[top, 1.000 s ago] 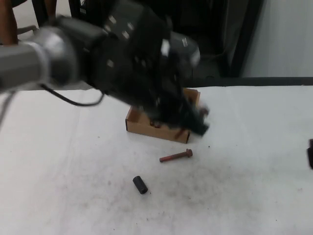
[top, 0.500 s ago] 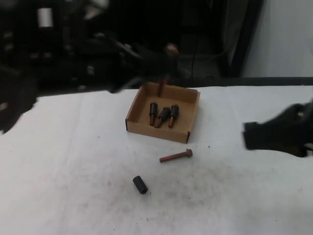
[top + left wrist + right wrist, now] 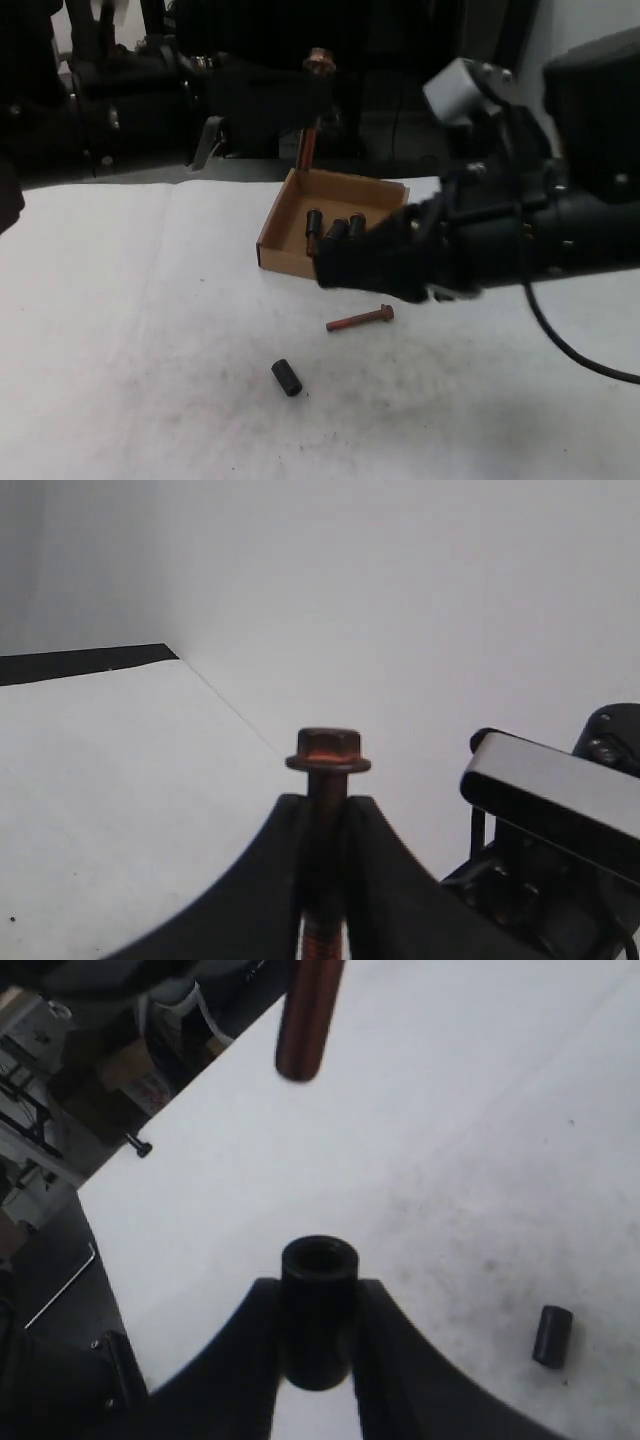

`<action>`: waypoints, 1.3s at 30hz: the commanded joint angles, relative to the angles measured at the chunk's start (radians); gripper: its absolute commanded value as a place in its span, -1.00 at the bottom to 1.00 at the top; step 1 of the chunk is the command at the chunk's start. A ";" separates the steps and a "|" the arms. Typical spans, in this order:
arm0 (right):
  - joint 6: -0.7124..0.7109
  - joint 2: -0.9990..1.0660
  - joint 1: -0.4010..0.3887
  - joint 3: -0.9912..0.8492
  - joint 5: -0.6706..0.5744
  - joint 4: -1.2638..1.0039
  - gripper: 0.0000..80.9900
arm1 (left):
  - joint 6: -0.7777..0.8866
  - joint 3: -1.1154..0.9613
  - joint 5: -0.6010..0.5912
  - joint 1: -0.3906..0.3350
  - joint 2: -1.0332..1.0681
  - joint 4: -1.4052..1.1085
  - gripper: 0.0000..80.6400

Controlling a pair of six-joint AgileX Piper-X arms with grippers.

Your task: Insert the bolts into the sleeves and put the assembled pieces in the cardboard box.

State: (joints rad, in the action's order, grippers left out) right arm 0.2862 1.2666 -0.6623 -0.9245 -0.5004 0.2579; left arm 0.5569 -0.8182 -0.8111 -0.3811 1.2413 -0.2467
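We mark the right gripper, clamped on the held sleeve, and its arm across the cardboard box front and right side — blocked there. The held bolt in the left gripper stands upright over the back rim. Box's left side is open to approach. In front the loose bolt and loose sleeve lie apart — passage between them

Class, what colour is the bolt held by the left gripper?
The bolt is reddish-brown, coppery; the left wrist view shows it best.
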 commanded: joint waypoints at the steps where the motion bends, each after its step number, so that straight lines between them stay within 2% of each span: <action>1: 0.024 0.006 -0.002 -0.004 -0.016 -0.081 -0.99 | 0.005 -0.001 -0.022 0.002 -0.014 -0.022 -0.98; 5: 0.053 0.021 -0.002 -0.004 -0.020 -0.144 -0.99 | 0.005 -0.001 -0.022 0.002 -0.014 -0.022 -0.98; 30: 0.049 0.016 -0.002 -0.033 -0.020 -0.144 -0.99 | -0.019 -0.001 -0.026 0.002 -0.014 -0.020 -0.98; 39: 0.052 0.016 0.006 -0.033 0.018 -0.197 -0.99 | -0.019 0.000 -0.028 0.002 -0.014 -0.020 -0.98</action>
State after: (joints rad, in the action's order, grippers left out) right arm 0.3403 1.2884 -0.6623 -0.9409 -0.4968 0.1106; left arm 0.5460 -0.8182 -0.8174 -0.3790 1.2413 -0.2607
